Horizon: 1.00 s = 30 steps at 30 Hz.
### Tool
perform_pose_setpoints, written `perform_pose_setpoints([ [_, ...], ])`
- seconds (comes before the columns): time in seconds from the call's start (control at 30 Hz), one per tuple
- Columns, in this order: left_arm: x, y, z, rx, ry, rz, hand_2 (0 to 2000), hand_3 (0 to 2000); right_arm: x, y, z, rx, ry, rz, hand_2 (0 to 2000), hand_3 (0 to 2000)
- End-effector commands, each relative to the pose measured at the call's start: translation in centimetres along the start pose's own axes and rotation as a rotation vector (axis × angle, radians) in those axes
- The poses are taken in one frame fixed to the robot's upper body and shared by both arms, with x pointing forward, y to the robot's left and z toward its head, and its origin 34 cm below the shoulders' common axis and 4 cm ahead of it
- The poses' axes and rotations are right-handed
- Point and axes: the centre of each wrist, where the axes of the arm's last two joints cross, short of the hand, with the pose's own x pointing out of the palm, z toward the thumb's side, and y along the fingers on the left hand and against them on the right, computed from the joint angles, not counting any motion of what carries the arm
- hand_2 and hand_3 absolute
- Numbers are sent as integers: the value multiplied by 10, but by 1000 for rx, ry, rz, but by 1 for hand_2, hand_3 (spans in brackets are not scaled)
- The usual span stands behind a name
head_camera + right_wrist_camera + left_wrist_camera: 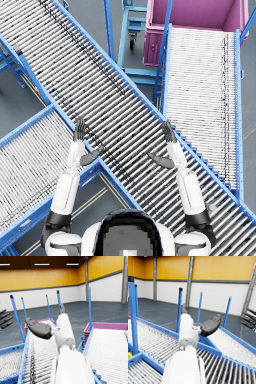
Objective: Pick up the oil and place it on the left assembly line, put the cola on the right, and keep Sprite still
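Observation:
No oil, cola or Sprite shows in any view. My left hand (82, 145) hovers open over the left edge of the middle roller conveyor (115, 105), fingers stretched forward and thumb out to the side. My right hand (166, 147) mirrors it, open above the same conveyor further right. In the left wrist view my left hand (209, 326) holds nothing, and the fingertips of the right hand (249, 319) show at the picture's edge. In the right wrist view my right hand (40, 327) is likewise empty.
The left assembly line (30, 155) slopes off at the lower left and the right assembly line (200, 95) runs up to a magenta bin (195, 22). Blue frame rails and upright posts (179, 309) border the conveyors. Grey floor lies between them.

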Motion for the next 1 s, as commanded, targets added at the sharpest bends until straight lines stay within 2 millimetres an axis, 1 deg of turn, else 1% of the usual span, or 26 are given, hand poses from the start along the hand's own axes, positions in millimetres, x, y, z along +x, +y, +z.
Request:
perform_pose_setpoints([
  [0.03, 0, 0, 0, 0, 0, 0, 0, 0, 0, 0, 0, 0, 0, 0, 0, 0],
  [1.0, 0, 0, 0, 0, 0, 0, 0, 0, 0, 0, 0, 0, 0, 0, 0, 0],
])
